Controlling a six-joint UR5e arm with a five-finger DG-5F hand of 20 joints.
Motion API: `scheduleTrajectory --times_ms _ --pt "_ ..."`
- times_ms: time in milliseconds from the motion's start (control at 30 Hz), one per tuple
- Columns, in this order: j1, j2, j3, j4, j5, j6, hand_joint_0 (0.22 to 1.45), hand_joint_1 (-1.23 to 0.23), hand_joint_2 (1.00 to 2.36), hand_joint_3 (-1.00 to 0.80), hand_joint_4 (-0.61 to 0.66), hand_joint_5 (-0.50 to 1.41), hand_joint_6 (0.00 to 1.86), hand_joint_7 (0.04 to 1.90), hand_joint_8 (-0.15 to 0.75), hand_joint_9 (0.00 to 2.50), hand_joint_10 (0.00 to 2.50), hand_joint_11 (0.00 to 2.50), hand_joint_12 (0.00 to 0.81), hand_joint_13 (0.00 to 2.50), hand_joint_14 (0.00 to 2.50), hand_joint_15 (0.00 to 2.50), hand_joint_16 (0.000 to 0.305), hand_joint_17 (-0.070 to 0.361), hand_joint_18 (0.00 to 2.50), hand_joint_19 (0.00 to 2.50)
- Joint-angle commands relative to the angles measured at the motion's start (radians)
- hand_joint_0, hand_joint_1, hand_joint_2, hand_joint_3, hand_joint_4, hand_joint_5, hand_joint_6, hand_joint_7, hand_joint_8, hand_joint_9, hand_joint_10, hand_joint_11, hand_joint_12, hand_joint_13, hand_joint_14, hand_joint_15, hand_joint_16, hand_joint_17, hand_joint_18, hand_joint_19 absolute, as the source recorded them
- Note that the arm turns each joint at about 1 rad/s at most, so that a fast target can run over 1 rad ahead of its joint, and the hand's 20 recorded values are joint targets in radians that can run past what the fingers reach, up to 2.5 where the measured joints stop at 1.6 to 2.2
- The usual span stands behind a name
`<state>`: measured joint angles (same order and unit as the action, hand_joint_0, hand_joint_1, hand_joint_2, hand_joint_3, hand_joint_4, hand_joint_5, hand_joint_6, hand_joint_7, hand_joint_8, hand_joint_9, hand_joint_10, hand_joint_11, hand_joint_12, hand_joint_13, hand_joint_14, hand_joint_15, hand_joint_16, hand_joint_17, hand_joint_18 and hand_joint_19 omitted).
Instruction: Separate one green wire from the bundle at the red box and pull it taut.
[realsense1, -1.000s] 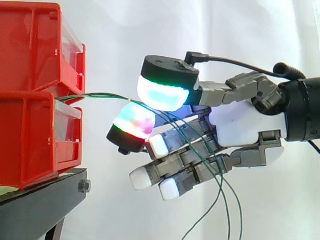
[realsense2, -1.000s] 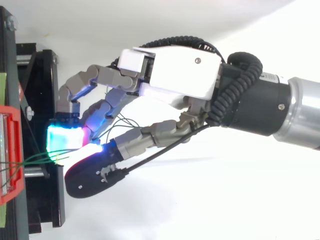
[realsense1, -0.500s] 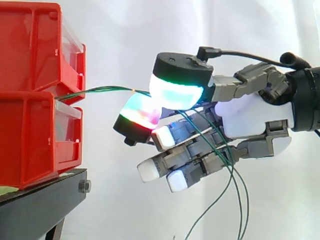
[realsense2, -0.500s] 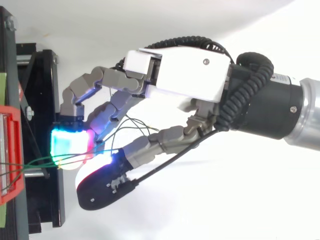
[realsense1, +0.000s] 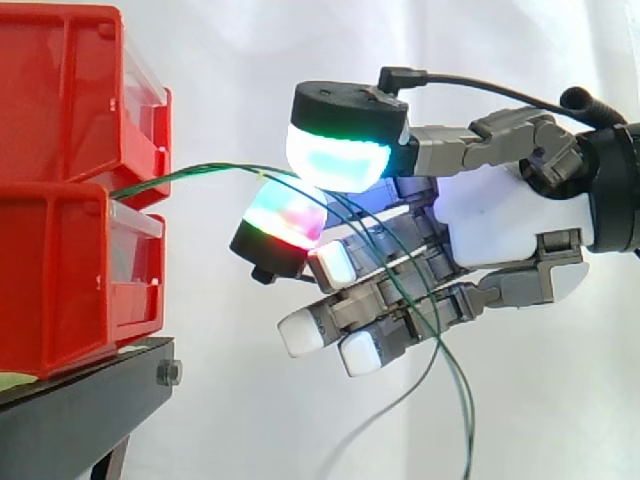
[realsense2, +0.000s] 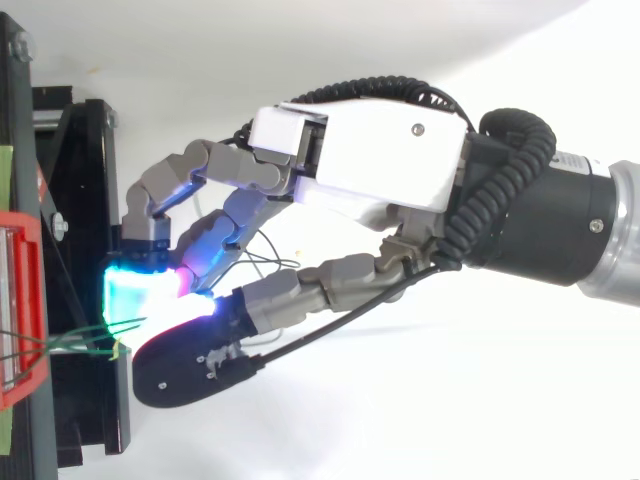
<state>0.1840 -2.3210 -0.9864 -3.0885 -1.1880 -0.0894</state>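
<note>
Thin green wires (realsense1: 200, 174) come out between the two stacked red bins (realsense1: 70, 200) and run right in a slight arch to my hand (realsense1: 500, 225). They pass between the thumb pad glowing green and white (realsense1: 335, 160) and a finger pad glowing green and red (realsense1: 282, 222), which close on them. Past the pinch, the strands drape across the curled lower fingers and hang down (realsense1: 465, 420). From above, my hand (realsense2: 370, 160) reaches left, and the wires (realsense2: 60, 340) fan from the red bin (realsense2: 20, 330) to the cyan-lit pad (realsense2: 132, 298).
The red bins rest on a black stand (realsense1: 80, 400), whose frame (realsense2: 85, 200) lies under my fingertips in the top view. A white curtain sits behind, with open space to the right of the bins and below my hand.
My hand first drew right and up, straightening the wires, then its thumb shifted back left toward the bins. The wires now bow slightly, and the hanging strands have swung.
</note>
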Motion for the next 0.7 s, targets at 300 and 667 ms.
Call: scheduleTrajectory --times_ms 300,667 --pt "0.002 0.000 0.011 -0.039 -0.001 0.003 0.66 -0.89 1.01 -0.38 0.07 -0.16 0.91 0.89 0.258 0.96 0.02 0.67 0.335 0.77 0.02 0.44 0.045 0.102 0.73 0.61" --pt "0.003 0.000 0.009 -0.052 0.001 0.022 0.55 -0.76 1.00 -0.50 0.13 -0.15 0.90 0.87 0.271 1.00 0.02 0.67 0.343 0.78 0.02 0.44 0.047 0.105 0.74 0.62"
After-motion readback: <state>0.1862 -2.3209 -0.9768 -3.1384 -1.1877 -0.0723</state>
